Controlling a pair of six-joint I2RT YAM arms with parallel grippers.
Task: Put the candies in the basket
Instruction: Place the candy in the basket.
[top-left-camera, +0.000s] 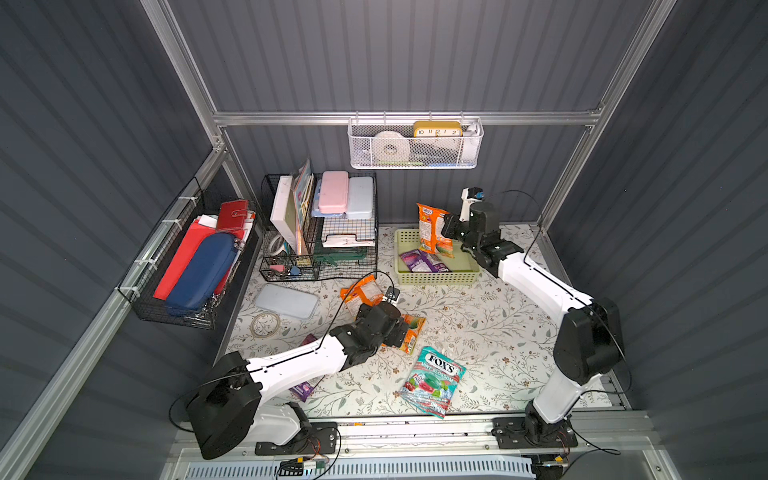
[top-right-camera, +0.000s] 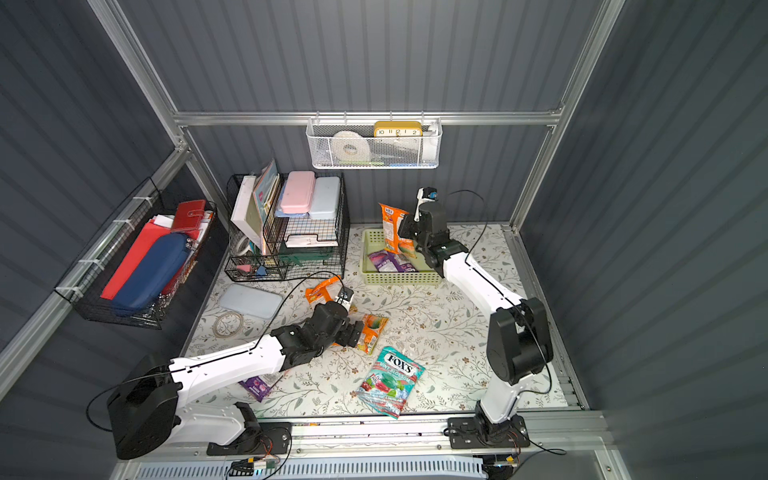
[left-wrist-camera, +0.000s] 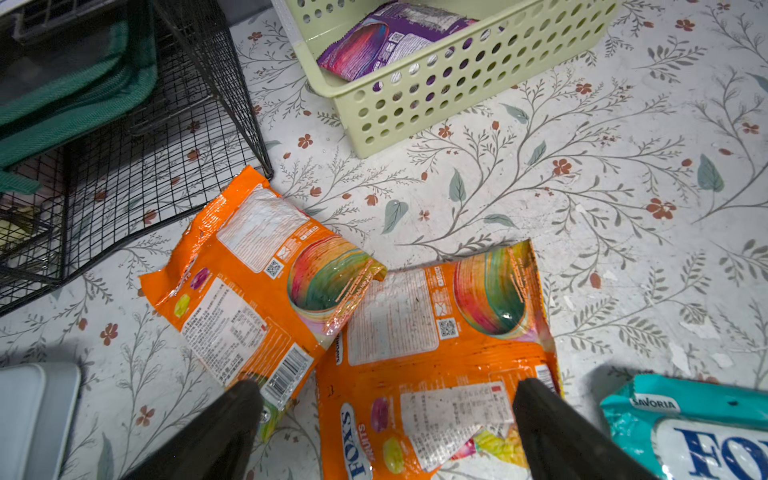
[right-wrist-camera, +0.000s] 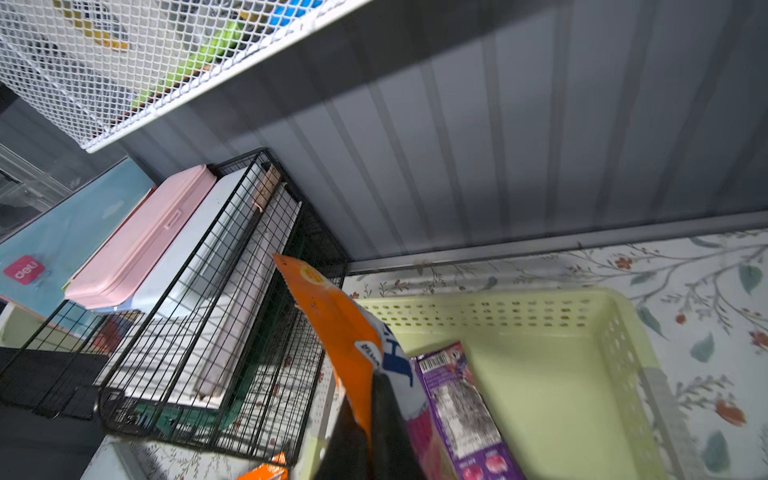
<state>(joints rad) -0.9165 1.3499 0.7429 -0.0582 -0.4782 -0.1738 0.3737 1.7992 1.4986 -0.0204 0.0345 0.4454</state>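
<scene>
Left arm (top-left-camera: 291, 365) low, left fingers (left-wrist-camera: 224, 428) spread wide; right arm (top-left-camera: 536, 278) extended, right fingers (right-wrist-camera: 386, 424) pinched shut.

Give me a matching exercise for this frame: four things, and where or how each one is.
1. teal bag
2. yellow clock
3. left gripper
4. right gripper

A. shut on the held orange bag, over the green basket
B. in the white mesh basket
C. flat on the table
D. open over two loose orange bags

Pairs: 1-C, 2-B, 3-D, 4-A
</scene>
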